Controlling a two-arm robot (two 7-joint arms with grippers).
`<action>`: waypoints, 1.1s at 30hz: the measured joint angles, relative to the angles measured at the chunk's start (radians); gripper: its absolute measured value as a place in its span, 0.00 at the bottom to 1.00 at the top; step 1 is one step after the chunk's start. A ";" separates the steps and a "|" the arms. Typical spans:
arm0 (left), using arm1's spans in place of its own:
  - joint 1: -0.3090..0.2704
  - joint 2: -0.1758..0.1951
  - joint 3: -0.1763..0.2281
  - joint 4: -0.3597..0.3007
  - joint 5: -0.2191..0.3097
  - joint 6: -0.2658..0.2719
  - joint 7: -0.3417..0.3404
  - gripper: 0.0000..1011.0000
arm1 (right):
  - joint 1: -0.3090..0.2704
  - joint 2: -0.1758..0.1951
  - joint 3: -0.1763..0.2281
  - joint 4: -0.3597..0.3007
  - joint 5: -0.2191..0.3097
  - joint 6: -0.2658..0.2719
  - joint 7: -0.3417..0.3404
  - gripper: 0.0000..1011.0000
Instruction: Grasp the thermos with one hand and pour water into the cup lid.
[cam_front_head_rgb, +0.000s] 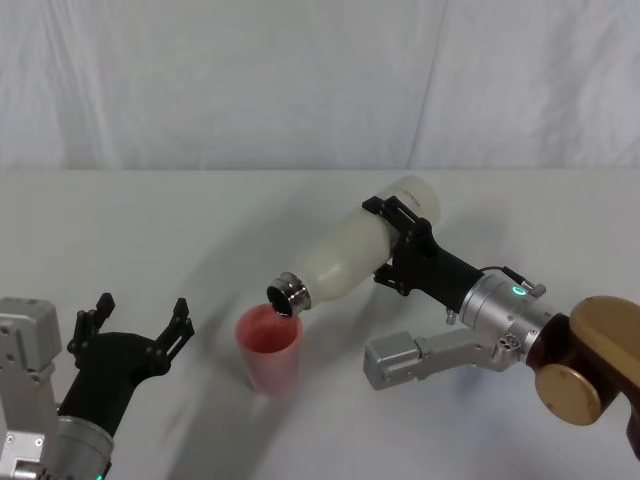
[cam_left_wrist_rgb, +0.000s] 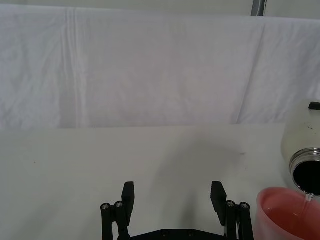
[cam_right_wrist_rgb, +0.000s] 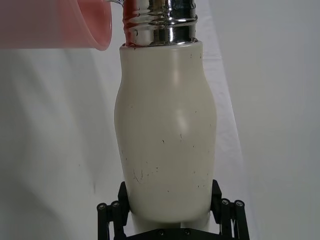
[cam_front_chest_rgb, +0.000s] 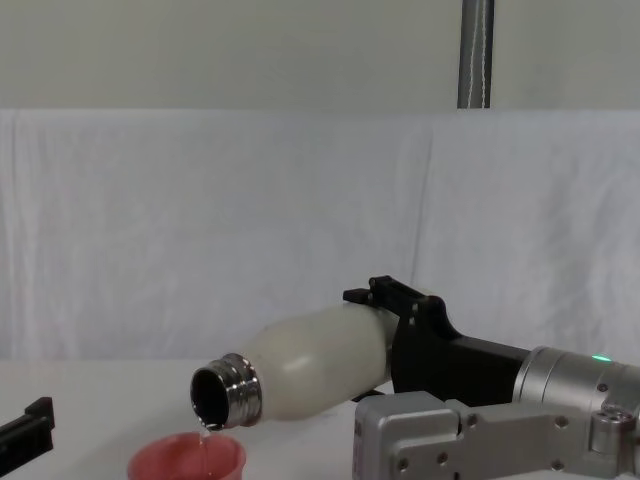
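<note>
At lower left of the head view the left gripper (cam_front_head_rgb: 140, 322) idles, jaws spread and empty. Centre frame, the salmon-pink cup lid stands on the white desk (cam_front_head_rgb: 120, 230). Above it the right gripper (cam_front_head_rgb: 405, 240) clenches the matte cream thermos (cam_front_head_rgb: 345, 252), steel neck tipped over the rim, a thin trickle falling. Tilting further risks overfilling or knocking the light cup lid.

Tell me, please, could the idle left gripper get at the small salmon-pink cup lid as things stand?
Probably yes: the left gripper is open beside the salmon-pink cup lid with bare table between; only the tilted cream-white thermos, held by the right gripper, overhangs the rim.
</note>
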 joint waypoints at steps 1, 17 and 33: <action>0.000 0.000 0.000 0.000 0.000 0.000 0.000 0.99 | 0.000 0.000 0.000 0.000 0.000 0.000 0.000 0.94; 0.000 0.000 0.000 0.000 0.000 0.000 0.000 0.99 | -0.006 0.002 0.002 -0.001 0.005 0.001 -0.001 0.94; 0.000 0.000 0.000 0.000 0.000 0.000 0.000 0.99 | -0.029 -0.014 0.044 -0.007 0.095 -0.015 0.048 0.94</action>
